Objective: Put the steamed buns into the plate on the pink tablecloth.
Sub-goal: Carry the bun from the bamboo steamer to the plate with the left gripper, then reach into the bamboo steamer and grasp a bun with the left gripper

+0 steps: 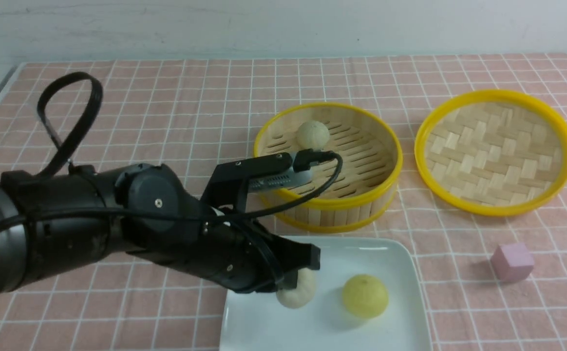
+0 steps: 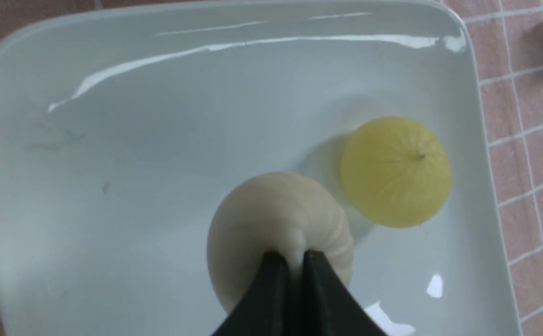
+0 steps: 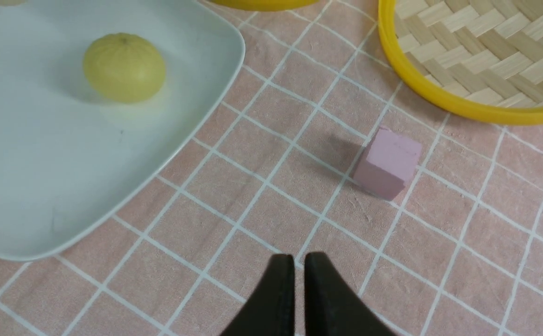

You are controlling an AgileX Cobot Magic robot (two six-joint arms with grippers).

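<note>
The white square plate (image 1: 390, 263) lies on the pink tablecloth (image 1: 166, 97) at the front. A yellow bun (image 1: 365, 295) sits in it, also in the left wrist view (image 2: 395, 171) and right wrist view (image 3: 123, 66). My left gripper (image 1: 299, 282) is shut on a pale beige bun (image 1: 297, 292), pinching its edge (image 2: 276, 219) just over the plate (image 2: 159, 116). Another beige bun (image 1: 312, 134) rests in the bamboo steamer basket (image 1: 329, 204). My right gripper (image 3: 298, 261) is shut and empty above the cloth, near the plate's corner (image 3: 197, 70); it does not show in the front view.
The woven bamboo lid (image 1: 495, 151) lies at the right, its rim in the right wrist view (image 3: 444, 100). A small pink cube (image 1: 512, 262) sits on the cloth right of the plate, ahead of my right gripper (image 3: 388, 163).
</note>
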